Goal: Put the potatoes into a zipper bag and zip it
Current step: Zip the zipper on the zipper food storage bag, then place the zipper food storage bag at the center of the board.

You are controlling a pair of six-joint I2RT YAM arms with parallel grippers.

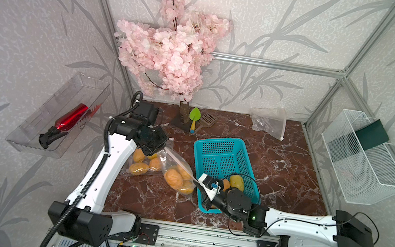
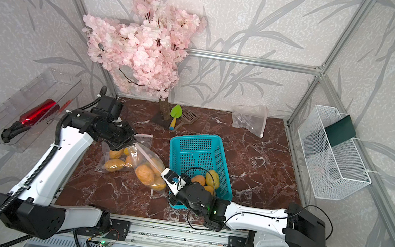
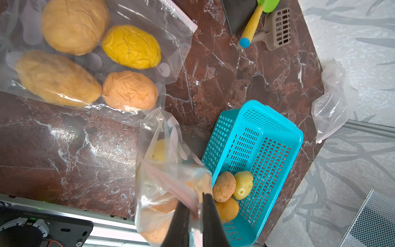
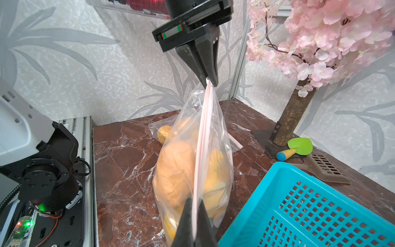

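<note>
Flat clear plastic bag (image 3: 177, 49) holding four potatoes lies on red marble tabletop (image 1: 277, 168). Left end effector (image 4: 209, 82) clenched on one end of the zip strip of clear plastic zipper bag (image 4: 223, 132), right end effector (image 4: 194, 205) clenched on the other end. Lumpy yellow-orange potatoes (image 4: 175, 171) inside. Three more sit in turquoise perforated plastic basket (image 1: 217, 151).

No legible text or labels

Top views: high, front, looking down, whole table (image 1: 290, 170). Wrist cams close; share zipper bag (image 4: 221, 130).
</note>
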